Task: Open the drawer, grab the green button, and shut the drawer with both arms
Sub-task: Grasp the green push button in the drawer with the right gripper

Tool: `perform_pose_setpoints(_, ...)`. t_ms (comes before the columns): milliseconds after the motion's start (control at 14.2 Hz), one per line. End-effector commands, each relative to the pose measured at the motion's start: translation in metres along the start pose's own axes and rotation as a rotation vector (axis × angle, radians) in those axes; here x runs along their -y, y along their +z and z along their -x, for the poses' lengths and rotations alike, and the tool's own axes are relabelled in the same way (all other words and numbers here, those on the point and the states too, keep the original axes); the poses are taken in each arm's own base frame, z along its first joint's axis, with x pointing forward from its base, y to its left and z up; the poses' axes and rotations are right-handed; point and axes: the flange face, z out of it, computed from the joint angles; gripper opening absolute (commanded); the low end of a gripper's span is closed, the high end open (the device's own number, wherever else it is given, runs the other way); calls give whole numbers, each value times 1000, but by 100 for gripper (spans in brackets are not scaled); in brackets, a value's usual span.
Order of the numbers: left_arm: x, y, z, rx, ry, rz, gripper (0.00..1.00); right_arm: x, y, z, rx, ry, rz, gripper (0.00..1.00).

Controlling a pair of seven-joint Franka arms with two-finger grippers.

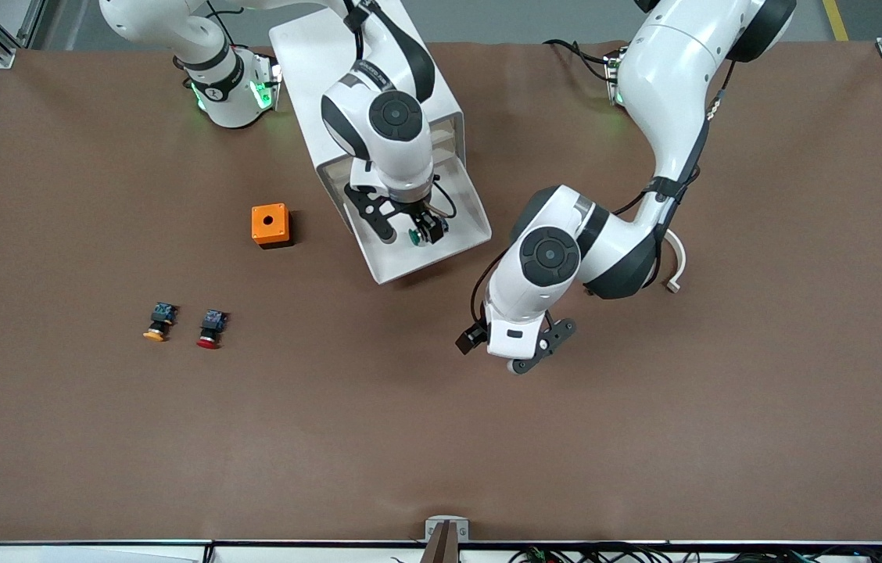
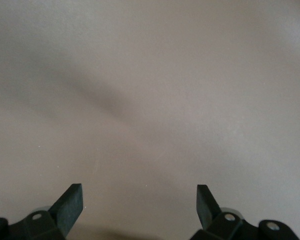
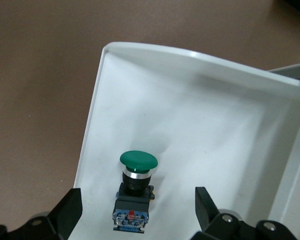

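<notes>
The right claw (image 3: 135,212) hung released over the pulled-out drawer (image 1: 466,234), its two fingers standing on either side of the green button (image 3: 138,187) without touching it. The button lay on the drawer's white floor, near the rim that is closest to the front camera, with its green cap pointing away from the claw. The drawer stuck out from the white cabinet (image 1: 316,55), which lay on the desk (image 1: 441,438) between the two robot bases.

I judged that the opening step was done and the taking of the button was in hand. The next move called for the claw to go down a little and to clench on the black body under the cap, not on the round cap itself.

The left claw (image 2: 140,205) was released too and empty, waiting over bare desk toward the left arm's end.

The desk was covered in plain brown. An orange box (image 1: 270,225) stood beside the cabinet, and an orange-capped button (image 1: 159,321) and a red-capped button (image 1: 211,328) lay nearer to the front camera.
</notes>
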Motion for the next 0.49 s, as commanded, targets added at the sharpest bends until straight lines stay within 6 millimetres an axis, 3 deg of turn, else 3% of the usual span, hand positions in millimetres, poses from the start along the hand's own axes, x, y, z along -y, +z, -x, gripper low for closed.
perform_pose_setpoints(0,5,-4,-1,-33,-22,-4,100,4,16,9,-23,21,-5,100)
perform_pose_setpoints(424,8,11,-4,-39,-19,-10,100,5,49,33,-32,24,-1,100)
